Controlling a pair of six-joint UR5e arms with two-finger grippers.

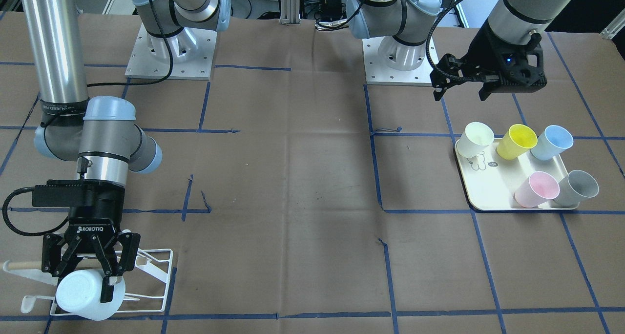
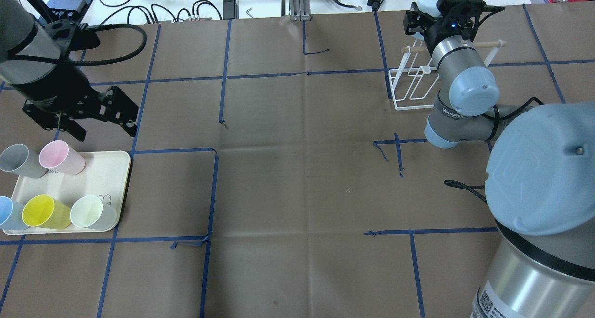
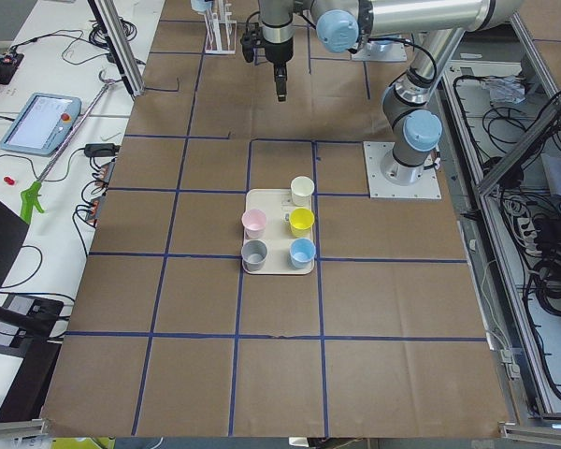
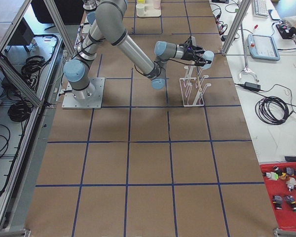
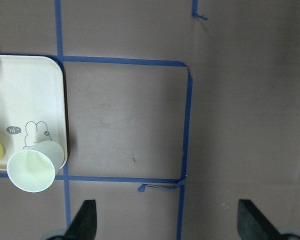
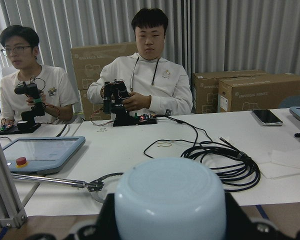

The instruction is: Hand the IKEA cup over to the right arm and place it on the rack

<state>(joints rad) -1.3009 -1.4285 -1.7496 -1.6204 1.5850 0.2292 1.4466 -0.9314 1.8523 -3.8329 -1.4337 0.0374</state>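
Exterior front-facing: right gripper [image 1: 84, 274] clamped on pale blue cup [image 1: 88, 297], on its side, low over rack [image 1: 157, 270] at table [image 1: 302, 177] corner; contact with it impossible to tell. Left gripper [image 1: 460, 93] spread wide, hovering near tray [image 1: 493, 190] of five cups [image 1: 517, 141], well apart from rack.

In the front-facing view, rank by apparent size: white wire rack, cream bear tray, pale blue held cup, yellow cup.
1. White wire rack, widest, but nearer the camera.
2. Cream rectangular tray.
3. Pale blue cup, held, also nearer.
4. Yellow cup.
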